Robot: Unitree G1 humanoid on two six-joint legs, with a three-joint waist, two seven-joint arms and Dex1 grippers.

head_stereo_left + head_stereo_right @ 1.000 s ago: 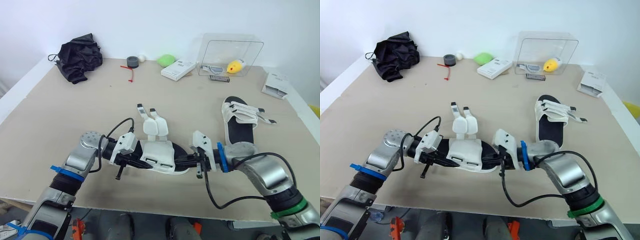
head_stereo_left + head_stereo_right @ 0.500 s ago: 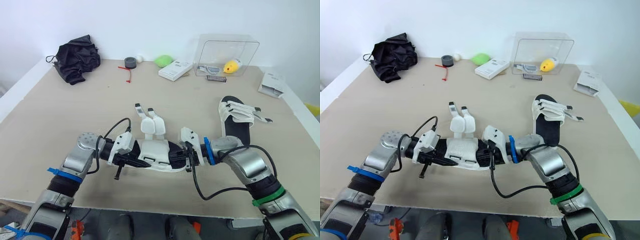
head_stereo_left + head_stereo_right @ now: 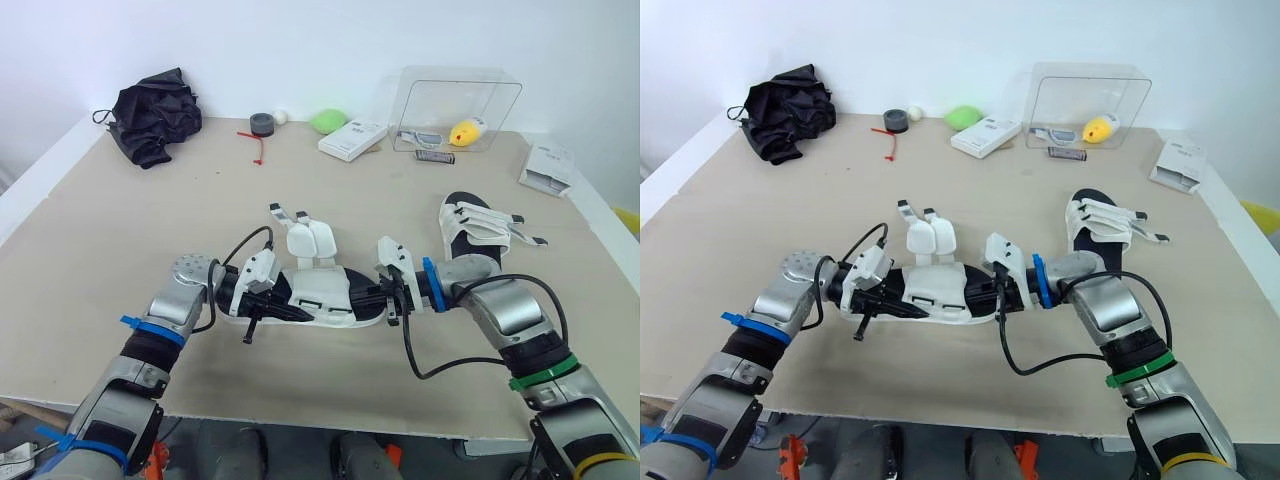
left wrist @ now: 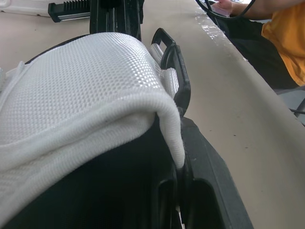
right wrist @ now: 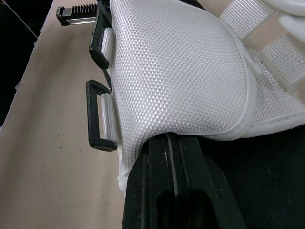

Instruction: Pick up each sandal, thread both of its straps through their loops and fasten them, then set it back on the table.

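Clear plastic box point(image 3: 503, 98): yellow item point(image 3: 467, 133), white device point(image 3: 421, 137) inside | sandal point(image 3: 322, 292): left gripper point(image 3: 272, 304), right gripper point(image 3: 380, 298) clamped on opposite ends.

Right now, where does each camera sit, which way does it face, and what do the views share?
Left eye view: on the head, facing forward and down over the table; both arms show, left gripper and right gripper at the near sandal's ends.
Right eye view: beside it, same scene.
Left wrist view: on the left wrist, looking along that gripper at the sandal's white upper.
Right wrist view: on the right wrist, looking along its gripper at the upper's black loops.
Shared: all show the near sandal.
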